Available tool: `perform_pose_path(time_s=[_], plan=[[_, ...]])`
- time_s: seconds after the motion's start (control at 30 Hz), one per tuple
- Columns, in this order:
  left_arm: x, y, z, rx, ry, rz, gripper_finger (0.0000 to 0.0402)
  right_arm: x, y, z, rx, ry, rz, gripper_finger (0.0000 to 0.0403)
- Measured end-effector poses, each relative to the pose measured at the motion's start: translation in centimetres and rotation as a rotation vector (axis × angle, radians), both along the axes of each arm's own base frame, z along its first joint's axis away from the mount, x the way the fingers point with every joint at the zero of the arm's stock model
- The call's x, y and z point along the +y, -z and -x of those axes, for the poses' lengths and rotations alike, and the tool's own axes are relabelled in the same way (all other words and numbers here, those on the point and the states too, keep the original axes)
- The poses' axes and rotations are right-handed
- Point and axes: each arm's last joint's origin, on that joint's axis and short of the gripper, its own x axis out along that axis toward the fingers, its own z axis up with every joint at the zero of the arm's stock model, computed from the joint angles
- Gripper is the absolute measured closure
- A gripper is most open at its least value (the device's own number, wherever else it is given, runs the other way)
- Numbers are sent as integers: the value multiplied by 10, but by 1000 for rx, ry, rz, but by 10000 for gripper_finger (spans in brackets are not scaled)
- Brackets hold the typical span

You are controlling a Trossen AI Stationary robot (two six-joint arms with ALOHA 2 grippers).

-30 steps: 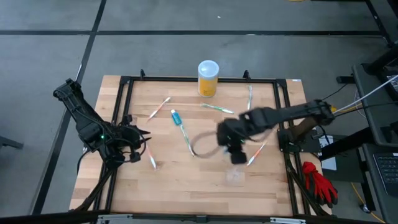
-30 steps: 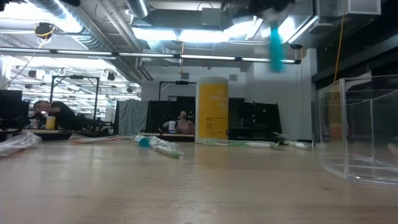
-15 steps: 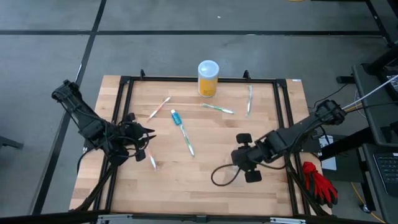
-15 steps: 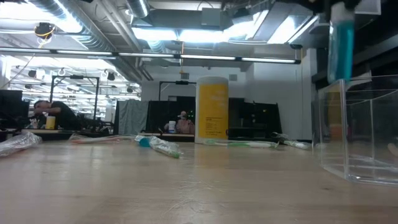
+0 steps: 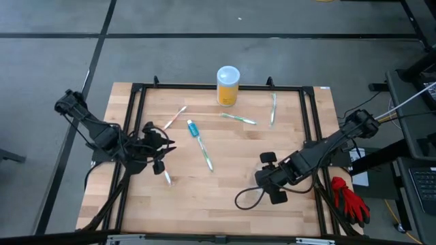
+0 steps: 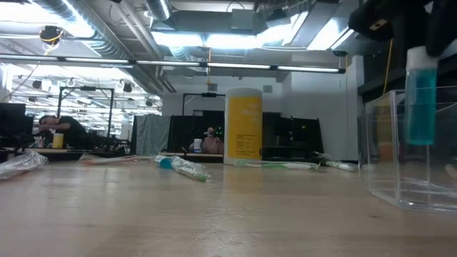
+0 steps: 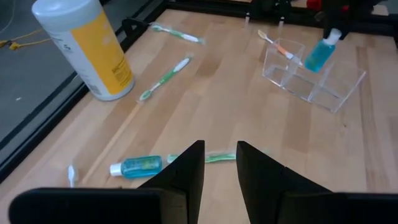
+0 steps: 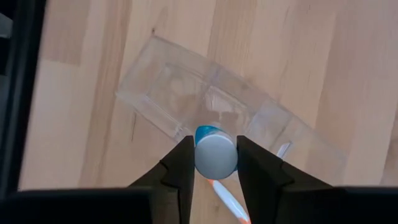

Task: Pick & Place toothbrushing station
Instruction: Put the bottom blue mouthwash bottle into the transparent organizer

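Our right gripper [image 8: 215, 163], lower centre of its wrist frame, clamps the teal tube [image 8: 215, 151] above the clear organizer [image 8: 186, 93]. Released off-centre, it could catch a divider and topple. Our left gripper [image 7: 219, 163] waits, fingers narrowly parted and empty.

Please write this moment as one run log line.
right gripper: shut on teal tube | above clear organizer | left gripper: open, waiting

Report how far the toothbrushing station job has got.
Not done yet: one orange toothbrush lies beside the clear holder. In hand: the right pincer holds a teal tube above it. Left: another tube and toothbrushes on the table; left pincer empty.
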Motion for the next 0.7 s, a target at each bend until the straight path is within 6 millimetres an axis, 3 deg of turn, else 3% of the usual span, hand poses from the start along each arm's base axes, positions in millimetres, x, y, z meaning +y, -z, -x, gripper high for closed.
perform_pose_path(time_s=[0.3,0.7], plan=[[6,0,-4,24,4,5,311,-7,18,2,-11,17,-11,300],[6,0,-4,28,9,2,311,-12,26,0,11,16,-47,298]])
